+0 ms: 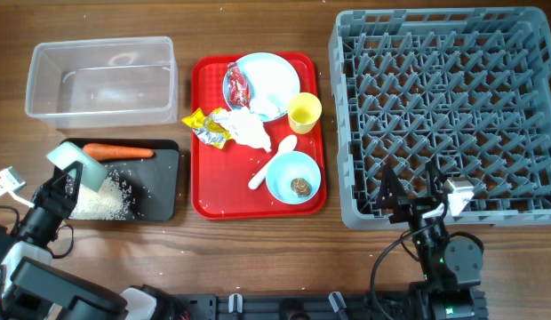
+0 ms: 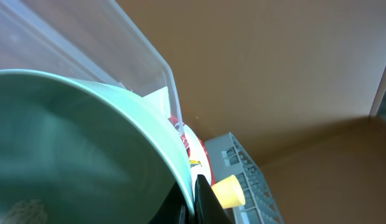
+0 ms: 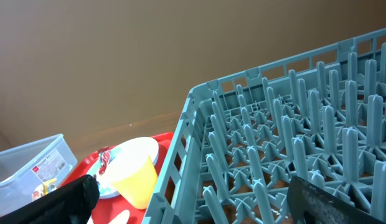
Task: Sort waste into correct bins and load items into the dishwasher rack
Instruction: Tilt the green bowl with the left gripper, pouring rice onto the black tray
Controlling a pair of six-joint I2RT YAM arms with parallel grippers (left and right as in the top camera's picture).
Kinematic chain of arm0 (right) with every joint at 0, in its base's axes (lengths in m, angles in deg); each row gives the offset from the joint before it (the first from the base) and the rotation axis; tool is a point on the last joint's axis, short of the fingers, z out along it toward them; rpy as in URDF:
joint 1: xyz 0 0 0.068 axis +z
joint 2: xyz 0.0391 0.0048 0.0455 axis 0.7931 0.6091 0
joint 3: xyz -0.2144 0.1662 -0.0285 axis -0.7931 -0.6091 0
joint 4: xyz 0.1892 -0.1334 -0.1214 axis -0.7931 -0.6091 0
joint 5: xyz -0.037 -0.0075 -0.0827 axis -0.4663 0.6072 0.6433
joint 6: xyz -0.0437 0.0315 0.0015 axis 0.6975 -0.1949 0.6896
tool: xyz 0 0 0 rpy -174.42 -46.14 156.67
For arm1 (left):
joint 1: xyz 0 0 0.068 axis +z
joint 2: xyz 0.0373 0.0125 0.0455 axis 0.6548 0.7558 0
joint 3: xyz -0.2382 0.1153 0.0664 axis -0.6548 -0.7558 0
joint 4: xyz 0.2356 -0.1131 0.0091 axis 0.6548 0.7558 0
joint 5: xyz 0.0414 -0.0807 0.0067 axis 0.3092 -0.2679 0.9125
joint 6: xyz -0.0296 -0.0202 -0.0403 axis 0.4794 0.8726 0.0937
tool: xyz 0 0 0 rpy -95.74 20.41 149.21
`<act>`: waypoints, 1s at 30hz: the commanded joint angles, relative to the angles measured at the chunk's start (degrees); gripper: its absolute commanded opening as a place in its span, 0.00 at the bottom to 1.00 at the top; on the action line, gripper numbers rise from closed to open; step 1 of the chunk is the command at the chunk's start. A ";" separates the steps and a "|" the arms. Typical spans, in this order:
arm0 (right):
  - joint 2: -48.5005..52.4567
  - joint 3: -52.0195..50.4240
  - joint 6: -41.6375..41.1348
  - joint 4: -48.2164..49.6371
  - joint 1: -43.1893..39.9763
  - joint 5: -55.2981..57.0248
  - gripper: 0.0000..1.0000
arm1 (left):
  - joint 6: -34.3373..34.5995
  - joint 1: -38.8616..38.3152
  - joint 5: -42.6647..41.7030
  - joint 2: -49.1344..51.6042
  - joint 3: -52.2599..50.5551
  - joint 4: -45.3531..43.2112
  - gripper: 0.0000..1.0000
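**A:** From above, where's the green bowl?

**B:** Lower left of the frame. The left gripper [image 1: 69, 182] pinches the green bowl [image 1: 80, 163] by its rim and holds it tilted over the black tray [image 1: 160, 191]. That tray holds a carrot [image 1: 118, 152] and rice [image 1: 102, 203]. The right gripper [image 1: 407, 197] sits at the lower right with its jaws spread, at the rack's [image 1: 449, 98] lower edge.

**A:** And the left wrist view?

**B:** The bowl [image 2: 68, 143] fills the left half, with a dark finger [image 2: 204, 202] against its rim. The clear tub [image 2: 118, 50] is upper left and the yellow cup [image 2: 225, 190] is at bottom centre.

**A:** Right wrist?

**B:** The fingers [image 3: 62, 202] are wide apart in the bottom corners. The rack [image 3: 292, 143] fills the right side, with the cup [image 3: 134, 171] at lower left.
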 commanded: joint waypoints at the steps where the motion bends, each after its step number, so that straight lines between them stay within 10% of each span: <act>1: -0.42 -0.07 0.44 0.17 0.33 0.76 1.00 | 4.79 -0.02 1.03 0.76 -0.04 -0.63 0.04; 30: -0.42 -0.07 0.42 0.17 0.33 0.76 1.00 | 11.19 0.70 -4.72 1.68 -0.04 -9.88 0.04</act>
